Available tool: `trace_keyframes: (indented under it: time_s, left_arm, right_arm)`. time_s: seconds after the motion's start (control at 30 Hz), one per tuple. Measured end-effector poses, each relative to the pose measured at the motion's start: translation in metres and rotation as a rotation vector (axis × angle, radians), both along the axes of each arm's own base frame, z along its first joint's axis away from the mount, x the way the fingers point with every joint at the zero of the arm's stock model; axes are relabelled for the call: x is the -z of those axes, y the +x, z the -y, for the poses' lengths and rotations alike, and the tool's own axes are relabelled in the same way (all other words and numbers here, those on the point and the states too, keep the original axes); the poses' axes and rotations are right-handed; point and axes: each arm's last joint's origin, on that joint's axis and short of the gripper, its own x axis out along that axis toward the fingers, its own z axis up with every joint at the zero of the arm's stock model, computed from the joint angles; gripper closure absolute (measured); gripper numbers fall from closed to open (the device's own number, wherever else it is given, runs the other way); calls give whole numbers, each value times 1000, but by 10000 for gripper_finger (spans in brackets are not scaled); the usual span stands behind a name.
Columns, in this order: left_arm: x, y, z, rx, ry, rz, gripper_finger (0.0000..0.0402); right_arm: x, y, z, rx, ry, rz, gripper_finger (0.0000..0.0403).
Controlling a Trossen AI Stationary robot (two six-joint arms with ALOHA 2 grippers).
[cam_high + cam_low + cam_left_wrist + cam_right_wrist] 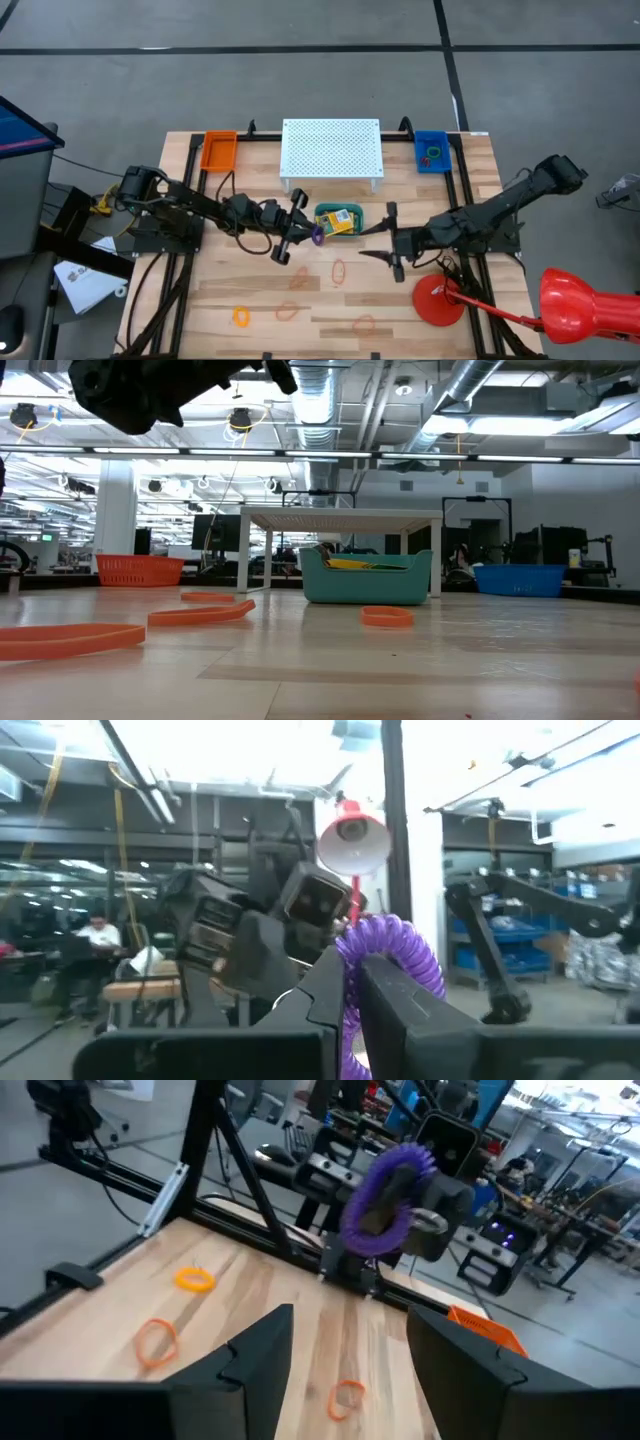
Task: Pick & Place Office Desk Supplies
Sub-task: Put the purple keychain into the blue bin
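Left gripper [312, 236]: fingers [400, 1005] pressed together on a purple rubber-band loop [392, 948], pinched between the tips and bulging out above them. From the right wrist view the same purple loop [385, 1195] hangs around the left fingers, raised off the tabletop. In the high view the loop [317, 237] sits just beside the teal bin's [340, 209] near-left corner, on the side away from the white perforated stand [331, 148].

Right gripper [385, 243]: fingers [255, 1348] spread apart, nothing between them, held on the other side of the teal bin from the left gripper, tips turned toward it.

Teal bin just in front of the white perforated stand; a yellow-and-green crayon box [340, 221] lies inside. In the low view the bin [366, 586] shows yellow at its rim.

Loose loops on the wooden table [220, 300], all farther from the stand than the bin: an orange loop [338, 271] nearest the bin, another [299, 281] beside it, a bright orange-yellow one [241, 316] well out toward the table's front left, two more [288, 312] [363, 324] near the front edge.

Orange tray [218, 150] left of the stand, blue tray [432, 151] right of it with small loops inside. Red round disc [439, 301] beyond the right gripper, away from the bin.
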Motion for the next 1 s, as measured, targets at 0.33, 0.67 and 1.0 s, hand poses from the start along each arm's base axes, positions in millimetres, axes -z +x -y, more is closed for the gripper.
trace_keyframes:
  time_s: [0.33,0.67,1.0]
  left_arm:
    - [-2,0,1,14,-3,0,392]
    - [-1,1,0,-5,-12,-5,392]
    - [-1,1,0,-6,-32,-11,392]
  right_arm:
    - [25,38,-6,-47,-131,84,210]
    - [30,63,-17,-43,-290,169,210]
    - [48,95,-26,172,-570,197,210]
